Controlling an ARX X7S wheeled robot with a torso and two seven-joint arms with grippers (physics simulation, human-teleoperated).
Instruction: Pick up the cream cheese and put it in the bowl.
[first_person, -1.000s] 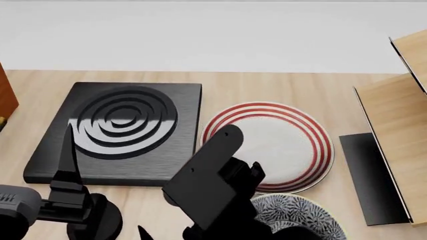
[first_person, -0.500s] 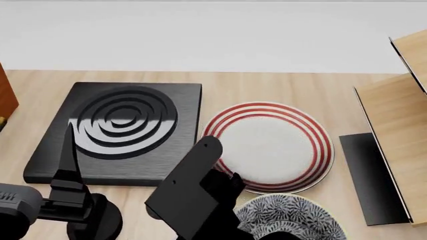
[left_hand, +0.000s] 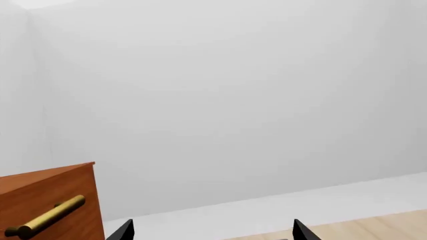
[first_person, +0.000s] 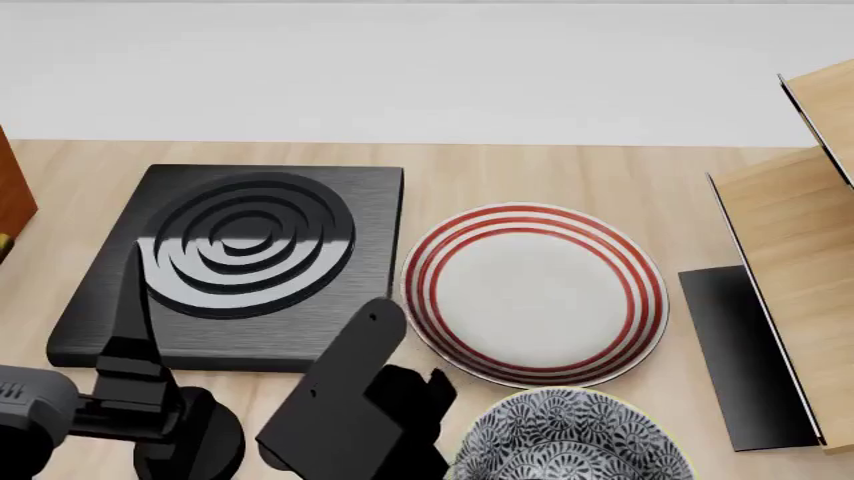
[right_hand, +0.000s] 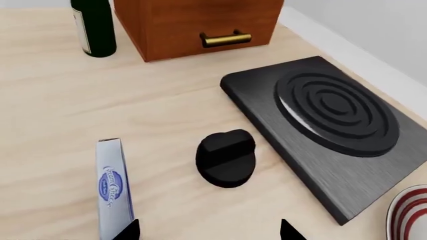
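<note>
Both hands empty, fingers spread: left hand (left_hand: 210, 232), right hand (right_hand: 208, 231).

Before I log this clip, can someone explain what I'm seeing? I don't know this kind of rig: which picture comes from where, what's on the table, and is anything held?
This is a simulated two-armed robot. The wide picture comes from its head, looking down over a light wooden table. There lie a black square stove plate with raised rings, a flat white plate with red stripes and a deep white bowl with a dark leafy pattern.

The other two pictures come from cameras near each arm's tool. The left one faces a blank wall and a brown wooden drawer unit. The right one looks down on a silver-grey cream cheese box with a blue logo, lying well away from a dark green bottle.

Both tools, left tool and right tool, look open and empty.
</note>
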